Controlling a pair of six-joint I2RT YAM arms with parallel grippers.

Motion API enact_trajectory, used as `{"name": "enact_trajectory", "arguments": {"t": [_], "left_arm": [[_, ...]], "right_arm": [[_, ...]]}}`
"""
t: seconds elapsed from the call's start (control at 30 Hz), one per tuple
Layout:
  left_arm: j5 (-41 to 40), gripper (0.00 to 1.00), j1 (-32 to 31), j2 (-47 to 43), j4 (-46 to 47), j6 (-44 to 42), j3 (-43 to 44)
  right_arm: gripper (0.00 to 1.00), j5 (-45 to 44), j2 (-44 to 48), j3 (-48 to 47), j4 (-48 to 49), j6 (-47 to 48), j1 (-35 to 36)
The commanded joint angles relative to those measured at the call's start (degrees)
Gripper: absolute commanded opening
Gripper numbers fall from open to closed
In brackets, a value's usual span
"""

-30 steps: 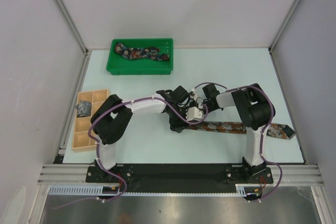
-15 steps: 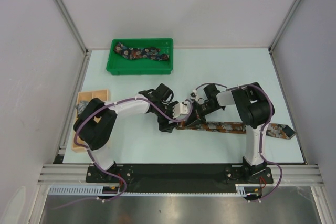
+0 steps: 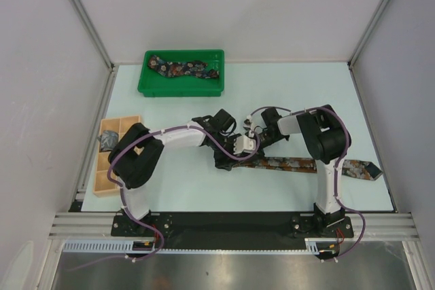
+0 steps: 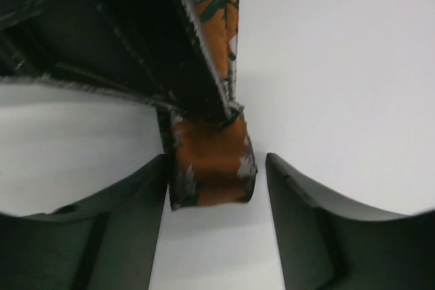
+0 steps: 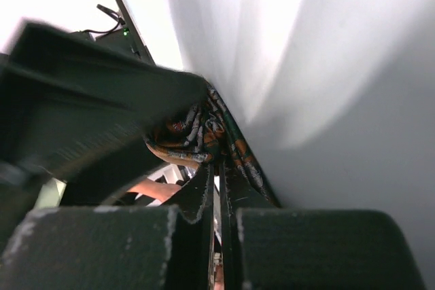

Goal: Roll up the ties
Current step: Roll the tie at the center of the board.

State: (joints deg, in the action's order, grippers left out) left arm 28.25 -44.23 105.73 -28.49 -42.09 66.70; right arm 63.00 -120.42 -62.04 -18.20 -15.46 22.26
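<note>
Rust-brown tie (image 3: pixel 292 164) on counter (image 3: pixel 204 195), its 9 o'clock end rolled, between spread left end effector (image 4: pixel 216 174), right end effector (image 5: pixel 219 202) pressed together

Green plastic tray (image 3: pixel 182 91) blocks 11 o'clock, tan wooden compartment box (image 3: pixel 109 129) at 9, rust-brown printed tie (image 3: pixel 292 165) across 4; pale table (image 3: pixel 306 93) open 1-2.

A rust-brown tie (image 3: pixel 299 165) carried a grey-white and green print. At eleven o'clock a bright green tray (image 3: pixel 180 91) held a dark navy tie (image 3: pixel 185 68) with multicolour flowers. At nine o'clock a tan wooden box (image 3: pixel 103 181) sat on the pale mint table (image 3: pixel 183 195).
</note>
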Motion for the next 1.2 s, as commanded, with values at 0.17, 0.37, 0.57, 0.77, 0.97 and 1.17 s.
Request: {"name": "enact_trajectory", "arguments": {"t": [0.17,0.37,0.57,0.77,0.97,1.17], "left_arm": [[-2.7,0.35,-1.6,-1.4,-4.7,-0.1,1.9],[-2.7,0.37,-1.7,-3.6,-6.4,1.2,1.8],[-5.5,0.29,-1.9,1.0,-6.8,0.4,3.7],[-6.9,0.28,-1.9,2.5,-6.8,-0.5,2.0],[-7.1,0.27,-1.9,3.4,-6.9,0.2,3.4],[-8.5,0.26,-1.9,4.1,-7.3,-0.5,2.6]], "right_arm": [[0.00,-9.5,-3.2,1.1,6.1,-1.5,5.8],[0.00,-8.5,-3.5,1.3,10.3,-4.5,6.8],[0.17,-8.2,-0.3,1.9,6.6,-1.9,3.0],[0.09,-6.6,3.3,1.9,5.4,-1.9,0.9],[0.04,-4.8,2.4,1.9,8.3,-4.0,3.0],[0.17,-3.1,6.8,3.9,7.0,-2.6,1.0]]}}
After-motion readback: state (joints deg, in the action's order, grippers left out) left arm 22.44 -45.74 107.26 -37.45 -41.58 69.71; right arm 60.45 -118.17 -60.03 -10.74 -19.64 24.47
